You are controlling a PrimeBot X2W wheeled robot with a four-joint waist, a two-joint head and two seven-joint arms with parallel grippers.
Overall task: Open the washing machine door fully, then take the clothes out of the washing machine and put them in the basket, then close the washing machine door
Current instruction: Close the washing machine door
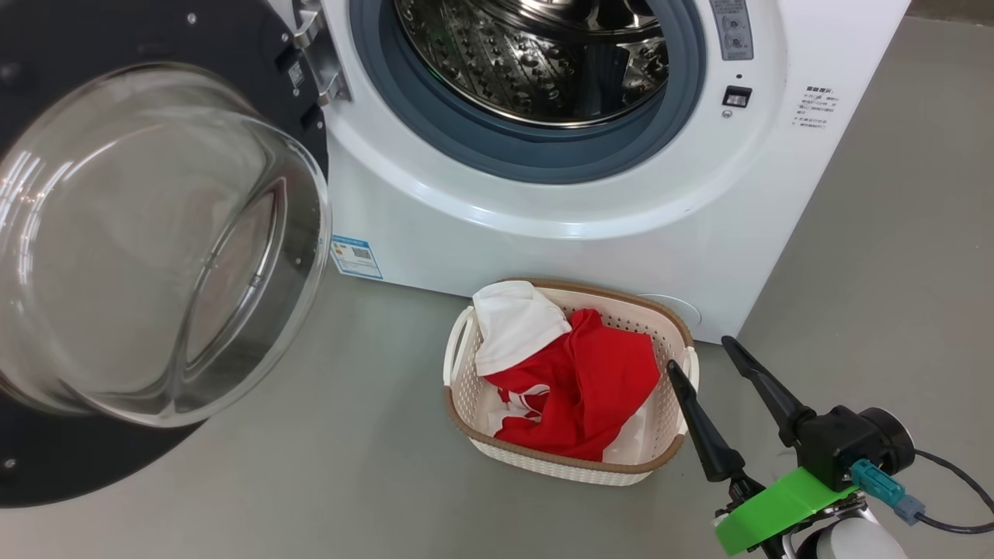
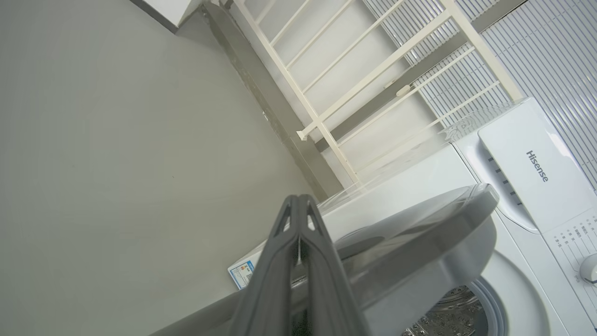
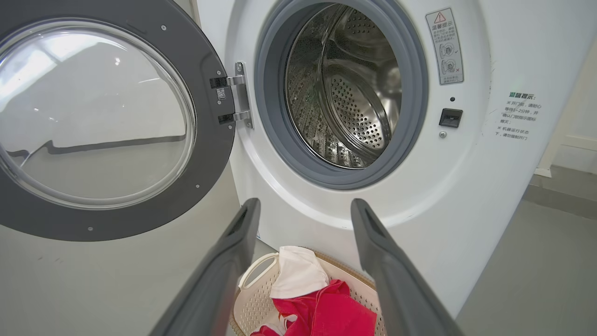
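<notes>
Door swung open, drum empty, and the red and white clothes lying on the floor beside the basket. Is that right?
Not quite. The clothes lie inside the basket, not on the floor beside it; the head view shows this. The door is open and the drum looks empty.

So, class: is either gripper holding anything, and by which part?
Nothing is held. The right gripper stands open and empty; the left gripper is shut on nothing.
</notes>
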